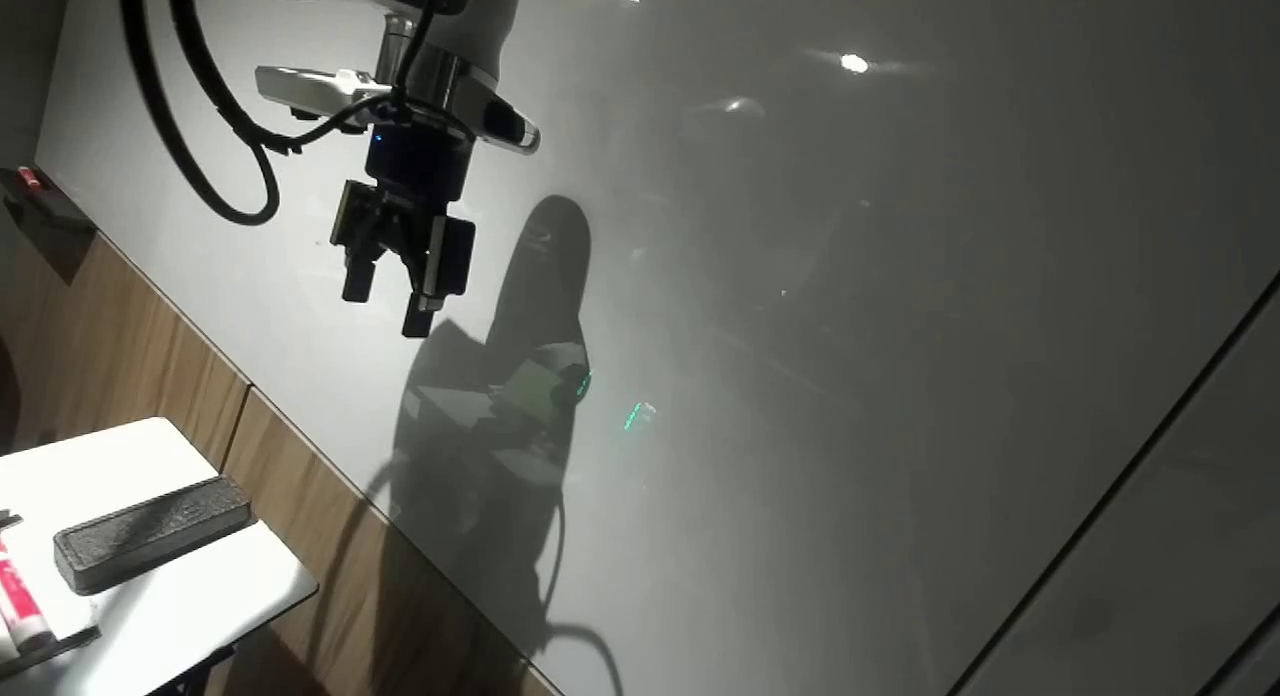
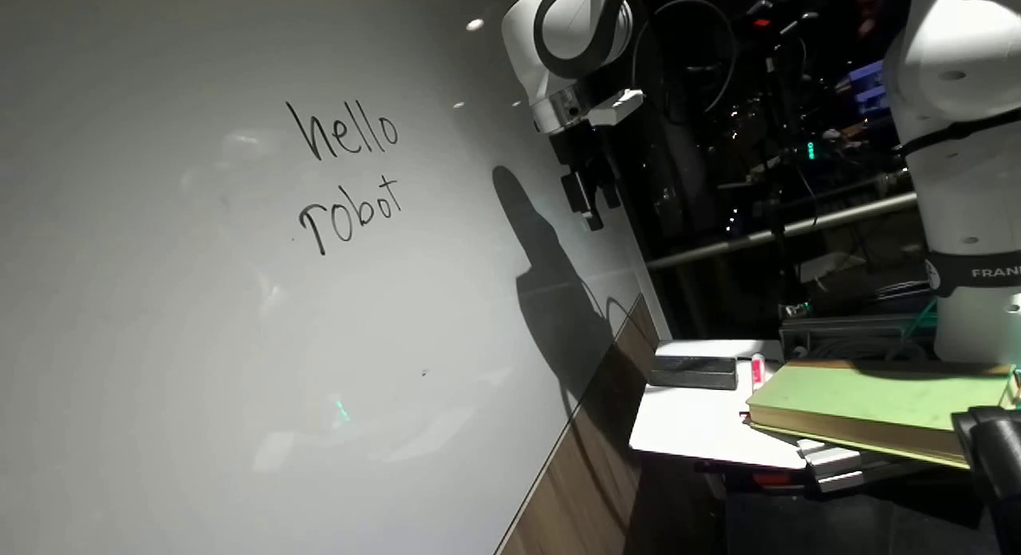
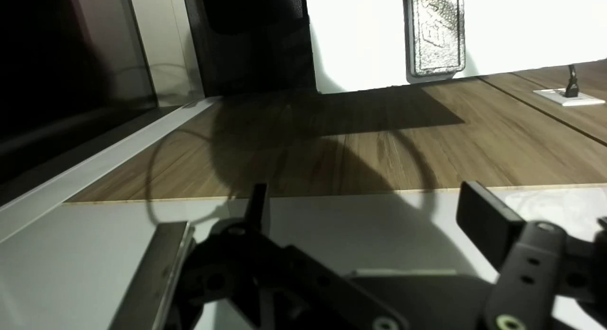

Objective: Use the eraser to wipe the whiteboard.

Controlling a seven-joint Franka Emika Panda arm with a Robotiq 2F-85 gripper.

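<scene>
The dark grey eraser (image 1: 155, 532) lies flat on a small white tabletop (image 1: 225, 588) below the whiteboard's lower edge. It also shows in an exterior view (image 2: 692, 372) and at the top of the wrist view (image 3: 438, 36). The whiteboard (image 1: 850, 356) is a large glossy panel. Dark handwriting "hello robot" (image 2: 343, 176) stands on it in an exterior view. My gripper (image 1: 388, 302) is open and empty, its fingers pointing down, close in front of the board and above the eraser, apart from it. Its fingers are spread wide in the wrist view (image 3: 372, 214).
A red-and-white marker (image 2: 758, 371) lies beside the eraser. A green book (image 2: 869, 403) lies next to the tabletop, by the robot's base. A wood panel (image 1: 300, 476) runs below the whiteboard. A dark holder (image 1: 45, 201) with a red item sits at the board's far left corner.
</scene>
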